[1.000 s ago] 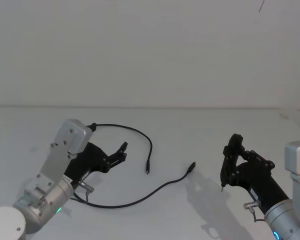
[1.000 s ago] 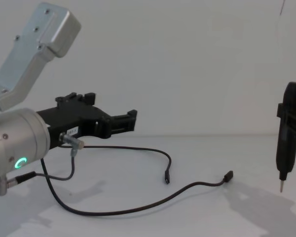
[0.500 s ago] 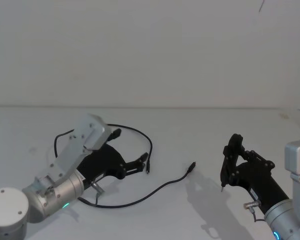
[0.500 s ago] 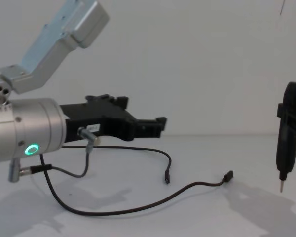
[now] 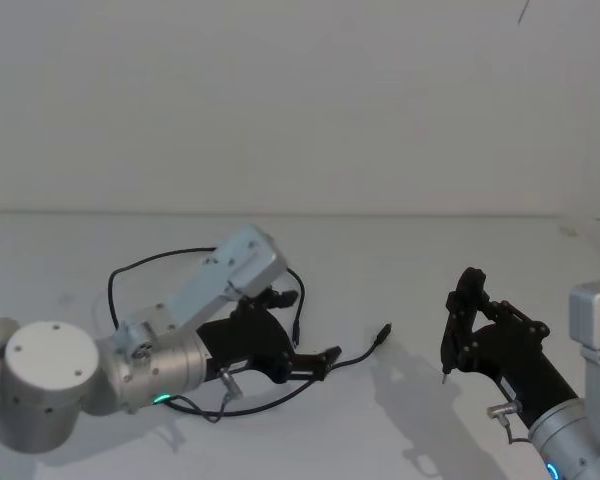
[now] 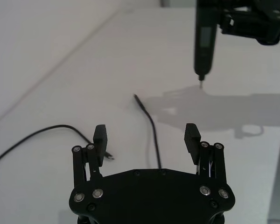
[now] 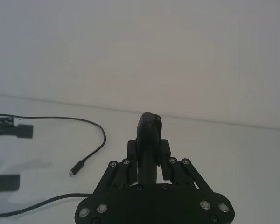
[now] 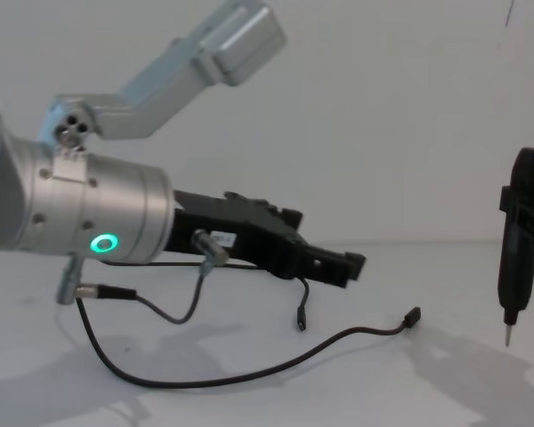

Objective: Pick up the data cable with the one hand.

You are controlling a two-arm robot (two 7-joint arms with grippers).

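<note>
Cable [image 5: 363, 352]: we see it lying in loose loops on the tabletop [image 5: 460, 250], both plugs free.
Left tool [image 6: 146, 135]: spread wide, low over the cable; nothing is between its fingers.
Right tool [image 7: 148, 150]: off to our right, pinching an upright pen [image 8: 514, 258].

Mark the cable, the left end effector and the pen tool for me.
cable [image 8: 412, 317]: chest view, on its right-end plug.
left end effector [image 6: 146, 134]: left wrist view, midway between its open fingertips.
pen tool [image 8: 513, 276]: chest view, on the lower shaft.
</note>
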